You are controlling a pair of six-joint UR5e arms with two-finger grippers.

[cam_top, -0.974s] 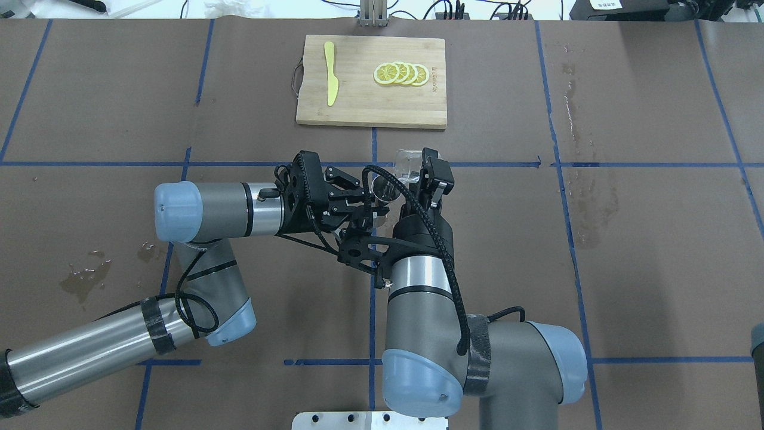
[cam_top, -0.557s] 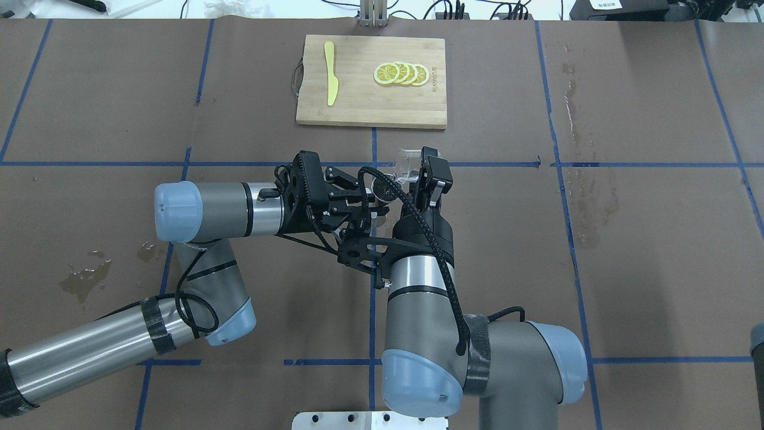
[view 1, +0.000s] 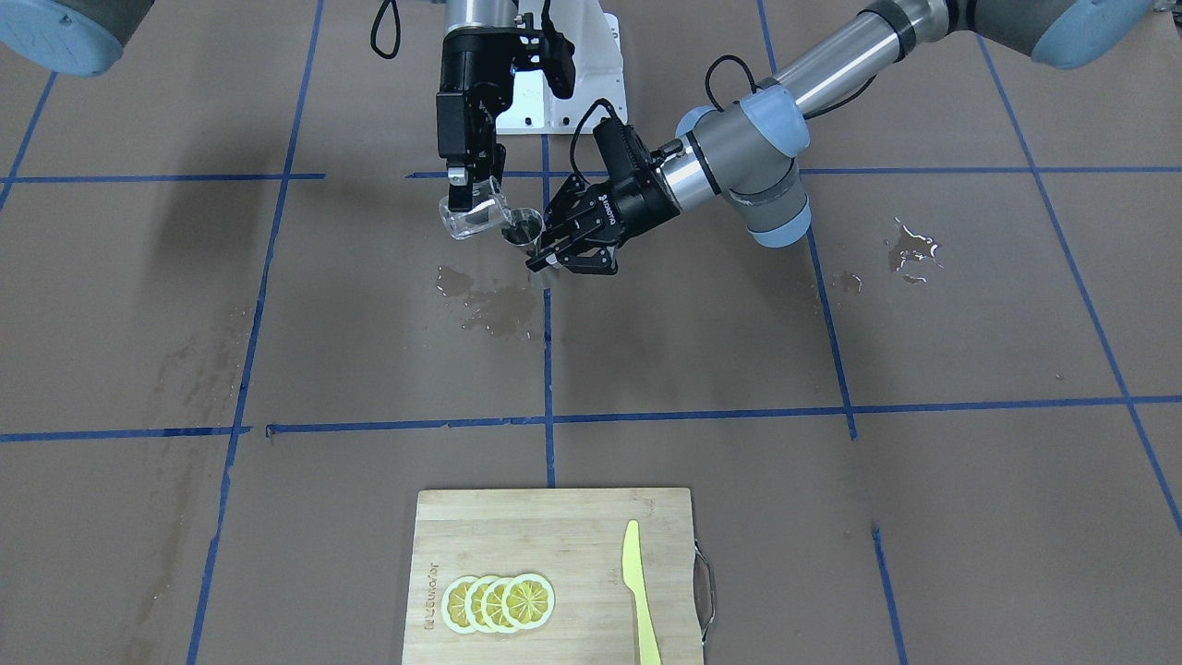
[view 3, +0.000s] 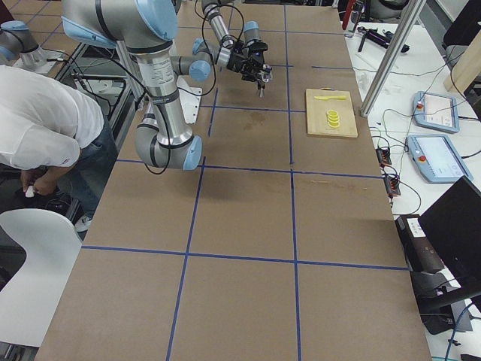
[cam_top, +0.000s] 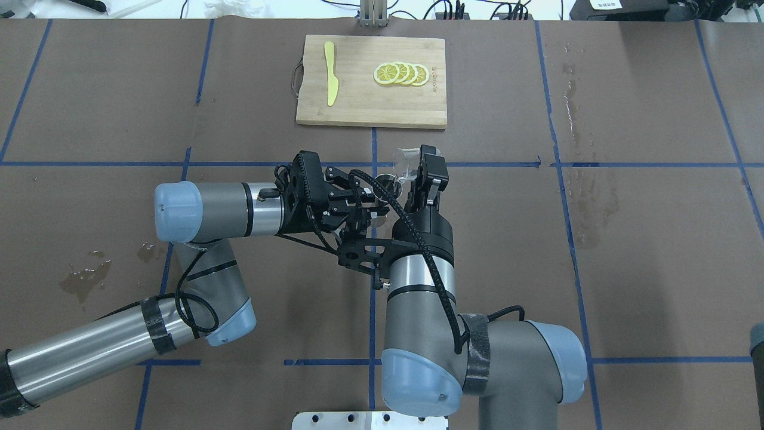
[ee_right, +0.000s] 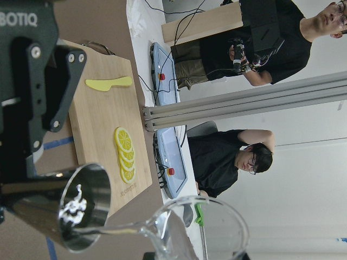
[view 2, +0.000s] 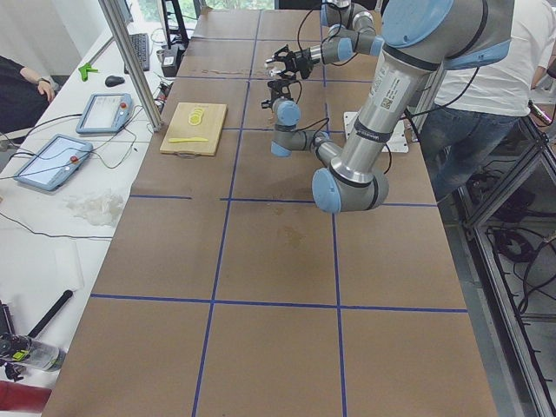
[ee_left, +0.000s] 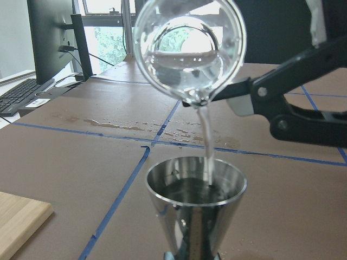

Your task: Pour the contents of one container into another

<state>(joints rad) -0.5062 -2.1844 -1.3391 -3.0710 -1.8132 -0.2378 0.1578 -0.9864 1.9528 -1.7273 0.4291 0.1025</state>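
The clear glass cup (ee_left: 190, 49) hangs tilted, lip down, with my right gripper (view 1: 471, 196) shut on it. A thin stream of clear liquid falls from the lip into the steel jigger (ee_left: 195, 200) just below. My left gripper (view 1: 548, 256) is shut on the jigger's waist and holds it upright above the table. From overhead, the cup (cam_top: 406, 159) lies just beyond the jigger (cam_top: 387, 182), with the right gripper (cam_top: 418, 171) and the left gripper (cam_top: 373, 202) close together. The right wrist view has the jigger's mouth (ee_right: 81, 208) beside the cup's rim (ee_right: 203, 227).
A wooden cutting board (cam_top: 358, 101) with lemon slices (cam_top: 401, 74) and a yellow knife (cam_top: 330, 73) lies at the far side. Wet patches (view 1: 485, 305) mark the brown paper under the grippers. People stand beyond the table ends.
My right wrist has rolled a little, tipping the glass cup further over the jigger. Its cable has swung left. The left arm has held still.
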